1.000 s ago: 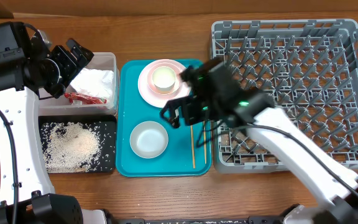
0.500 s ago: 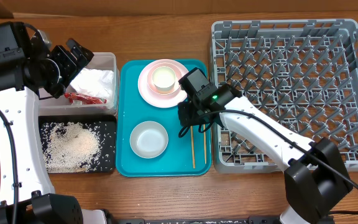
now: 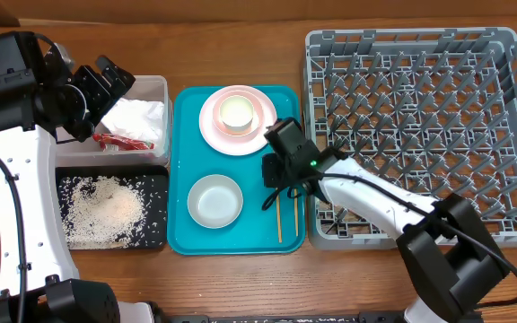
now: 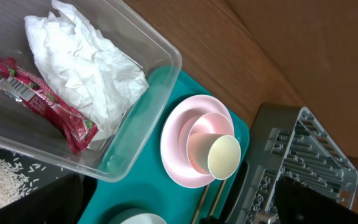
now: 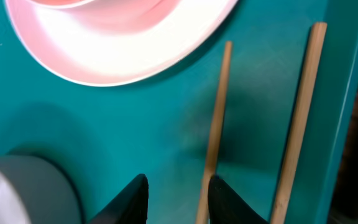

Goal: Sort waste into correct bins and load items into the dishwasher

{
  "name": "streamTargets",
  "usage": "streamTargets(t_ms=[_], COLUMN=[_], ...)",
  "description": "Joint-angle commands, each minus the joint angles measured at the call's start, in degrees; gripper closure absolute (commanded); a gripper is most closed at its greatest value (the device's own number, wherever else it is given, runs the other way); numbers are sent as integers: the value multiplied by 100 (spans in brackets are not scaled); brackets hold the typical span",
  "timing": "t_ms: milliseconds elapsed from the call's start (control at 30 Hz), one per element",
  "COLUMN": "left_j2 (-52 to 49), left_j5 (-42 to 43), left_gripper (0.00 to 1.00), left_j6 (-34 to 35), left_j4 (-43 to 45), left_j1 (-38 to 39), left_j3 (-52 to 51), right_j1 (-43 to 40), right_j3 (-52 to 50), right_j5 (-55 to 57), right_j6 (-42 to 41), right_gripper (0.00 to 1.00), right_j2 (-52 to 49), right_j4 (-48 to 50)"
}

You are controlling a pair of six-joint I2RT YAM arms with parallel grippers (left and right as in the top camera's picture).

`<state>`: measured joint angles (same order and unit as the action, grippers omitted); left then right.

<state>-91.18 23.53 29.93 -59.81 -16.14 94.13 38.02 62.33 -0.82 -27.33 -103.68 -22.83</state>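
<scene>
Chopsticks [image 3: 279, 224] lie side by side, slightly apart, along the right edge of the teal tray [image 3: 182, 240] in the overhead view. The right gripper [image 3: 276, 197] is low over their upper ends with its fingers apart, clamped on nothing. On the same tray are a white bowl [image 3: 214, 200] at the front and a plate [image 3: 212, 135] at the back, which carries a pink bowl [image 3: 255, 100] with a cup [image 3: 238, 113] inside. The rack [image 3: 420, 135] stands just right of the tray. To the left, a clear tub [image 3: 157, 85] holds a napkin [image 3: 142, 117] and a wrapper [image 3: 124, 141]. In front of it, a black tray [image 3: 157, 179] holds rice [image 3: 106, 206]. The left gripper [image 3: 106, 81] hangs over the tub's left end, fingers spread and empty.

The left wrist view looks down on the napkin [image 4: 86, 62] and wrapper [image 4: 42, 99] in the tub. Beyond them are the plate, pink bowl and cup [image 4: 224, 157], and a corner of the rack [image 4: 309, 149].

In the right wrist view, two black fingertips [image 5: 132, 199] stand apart just above the tray. One chopstick [image 5: 219, 112] runs down into the gap, along the inner edge of one fingertip; whether they touch is unclear. The other chopstick [image 5: 297, 118] lies outside the fingers, near the tray's rim.
</scene>
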Motion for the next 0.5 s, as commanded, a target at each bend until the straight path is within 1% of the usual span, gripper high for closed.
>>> streamTargets(t_ms=[0,67,200,267,367,467], left_j2=[85,85,85,85,85,85], left_j5=[-42,-42,-42,-42,-42,-42], left_gripper=[0,0,0,0,0,0], left_j6=[52,52,52,52,52,52], left_j4=[4,4,4,4,4,4], left_j1=[0,0,0,0,0,0], left_j3=[101,101,101,101,101,101], right_j1=[57,114,203,319,490,664], right_j3=[-391,-601,-664,-664,-664,-660], right_j5=[361,535,643,804,1147,1373], right_j6=[-146,-146,-149,-208,-275,-269], right_gripper=[67,67,67,70,71,77], right_j2=[-2,-7,-9,-17,-66,-125], right_j4=[271,516,610,610,632,719])
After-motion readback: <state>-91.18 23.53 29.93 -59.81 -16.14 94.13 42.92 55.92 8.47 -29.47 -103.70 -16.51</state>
